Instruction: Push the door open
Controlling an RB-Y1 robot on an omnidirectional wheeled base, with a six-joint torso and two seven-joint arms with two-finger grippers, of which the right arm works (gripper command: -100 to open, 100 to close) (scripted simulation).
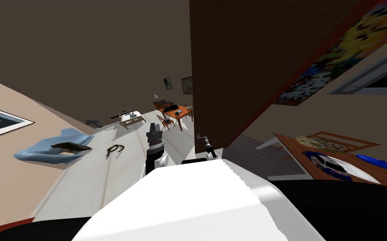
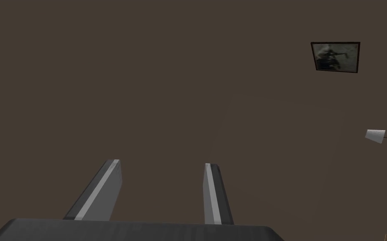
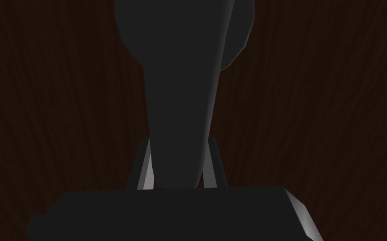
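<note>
Beside pale floor [image 1: 88,180], brown door [image 1: 230,62], handle [image 3: 180,104].

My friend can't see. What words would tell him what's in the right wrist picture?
The right gripper is shut on a dark door handle, its two fingers pressing the lever's sides. The handle runs away from the gripper to a round base, and behind it is the dark brown wooden door.

Brown walls [image 1: 83,50], pale floor [image 1: 88,175], orange table [image 1: 180,113]
</note>
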